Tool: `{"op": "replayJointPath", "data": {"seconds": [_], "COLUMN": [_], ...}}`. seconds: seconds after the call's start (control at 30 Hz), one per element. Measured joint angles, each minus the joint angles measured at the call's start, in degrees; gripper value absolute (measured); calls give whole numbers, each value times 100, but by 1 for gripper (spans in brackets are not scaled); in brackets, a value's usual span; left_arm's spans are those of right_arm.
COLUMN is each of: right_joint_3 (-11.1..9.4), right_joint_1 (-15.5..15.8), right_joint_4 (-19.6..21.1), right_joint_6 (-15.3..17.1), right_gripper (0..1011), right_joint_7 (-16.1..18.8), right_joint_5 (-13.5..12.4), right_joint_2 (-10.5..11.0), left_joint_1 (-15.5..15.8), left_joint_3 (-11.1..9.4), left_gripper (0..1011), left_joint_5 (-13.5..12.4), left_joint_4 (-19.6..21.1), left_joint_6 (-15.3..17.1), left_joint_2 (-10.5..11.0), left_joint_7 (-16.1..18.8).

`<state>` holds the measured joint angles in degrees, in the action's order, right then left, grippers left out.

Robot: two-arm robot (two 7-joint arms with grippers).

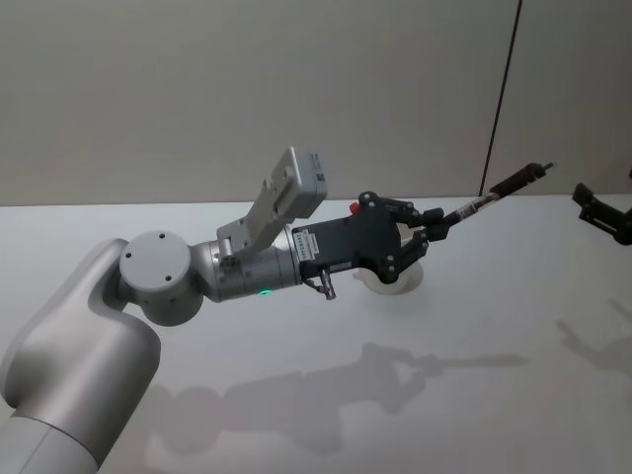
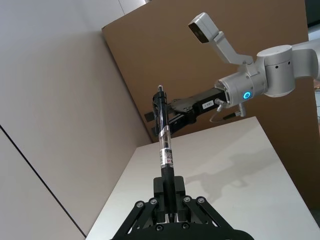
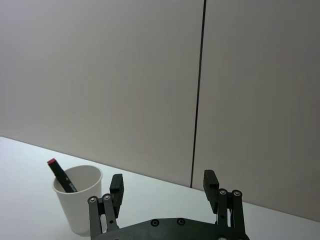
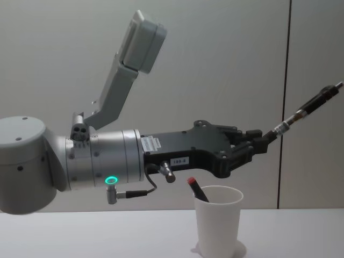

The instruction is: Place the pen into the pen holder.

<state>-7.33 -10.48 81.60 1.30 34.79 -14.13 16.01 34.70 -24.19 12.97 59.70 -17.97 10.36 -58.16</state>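
Note:
My left gripper (image 1: 439, 225) (image 4: 259, 142) is shut on the lower end of a black pen (image 1: 499, 193) (image 4: 306, 114) with a clear labelled middle. The pen points up and away to the right, well above the table. In the left wrist view the pen (image 2: 165, 140) sticks straight out from the gripper (image 2: 169, 194). The pen holder (image 4: 216, 220), a white tapered cup, stands on the table below the left gripper and is partly hidden by it in the head view (image 1: 403, 283). My right gripper (image 3: 164, 182) is open with nothing in it, off to the right (image 1: 597, 212).
A black marker with a red cap (image 4: 196, 189) (image 3: 61, 175) leans inside the cup (image 3: 79, 200). The white table (image 1: 474, 336) has bare room around the cup. A grey wall stands close behind. A brown board (image 2: 210, 65) rises past the table's right side.

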Motion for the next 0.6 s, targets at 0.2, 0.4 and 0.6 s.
{"op": "replayJointPath", "data": {"seconds": [0.2,0.4,0.6], "right_joint_3": [-77,-145,-203], "right_joint_1": [135,282,433], "right_joint_4": [140,316,489], "right_joint_6": [203,543,895], "right_gripper": [1002,1001,1002], "right_joint_7": [218,375,480], "right_joint_5": [-267,-579,-877], "right_joint_2": [63,114,145], "left_joint_1": [0,0,0], "left_joint_3": [0,0,0], "left_gripper": [127,127,127], "left_joint_5": [0,0,0], "left_joint_4": [-1,-1,-1], "left_joint_6": [0,0,0], "left_joint_2": [0,0,0], "left_joint_7": [0,0,1]}}
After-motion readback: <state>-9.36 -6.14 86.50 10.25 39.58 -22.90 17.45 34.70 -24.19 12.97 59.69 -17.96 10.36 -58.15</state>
